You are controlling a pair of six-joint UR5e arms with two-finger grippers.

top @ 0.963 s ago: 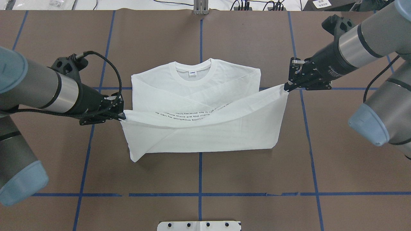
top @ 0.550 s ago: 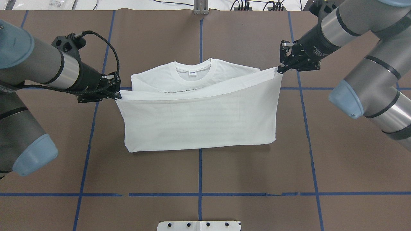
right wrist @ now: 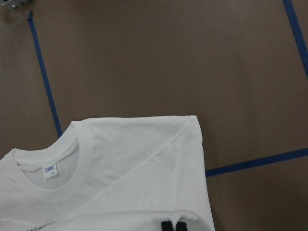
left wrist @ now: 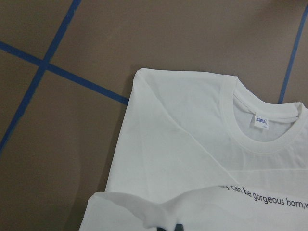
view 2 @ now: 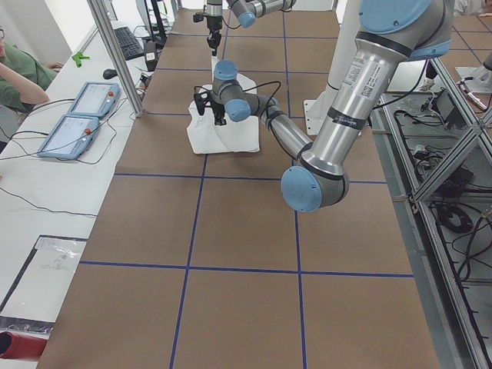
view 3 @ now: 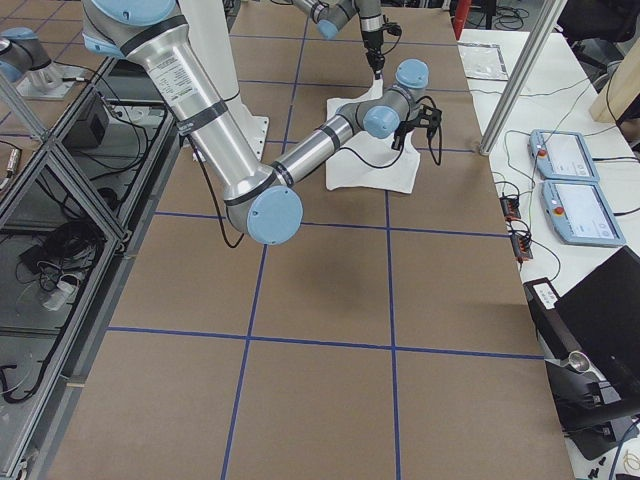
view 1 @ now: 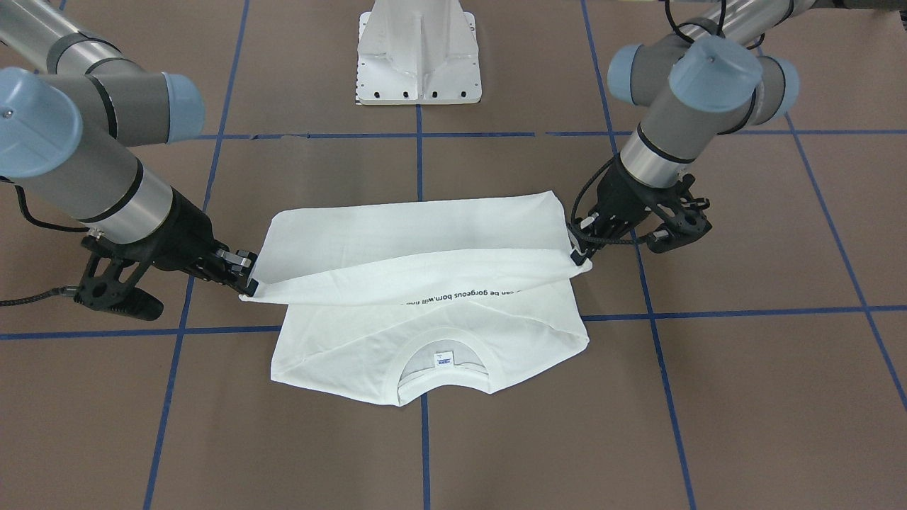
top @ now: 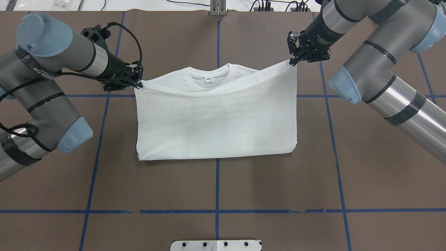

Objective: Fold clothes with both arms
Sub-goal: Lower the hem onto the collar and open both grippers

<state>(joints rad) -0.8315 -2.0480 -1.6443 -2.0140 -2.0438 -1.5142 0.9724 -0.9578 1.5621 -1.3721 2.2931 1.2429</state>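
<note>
While my left gripper (top: 138, 83) and right gripper (top: 291, 62) each pinch a bottom corner of the shirt (top: 216, 122), it lies in the middle of the frame, nearly folded in half. I think laying that edge down by the collar (left wrist: 230, 120) is left.

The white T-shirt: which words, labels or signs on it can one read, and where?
"be gorgeous born," – black print line on the lifted flap of the T-shirt, cut off at both ends.
Neck label: blue mark, too small to read.
Nothing else on it is readable.
</note>
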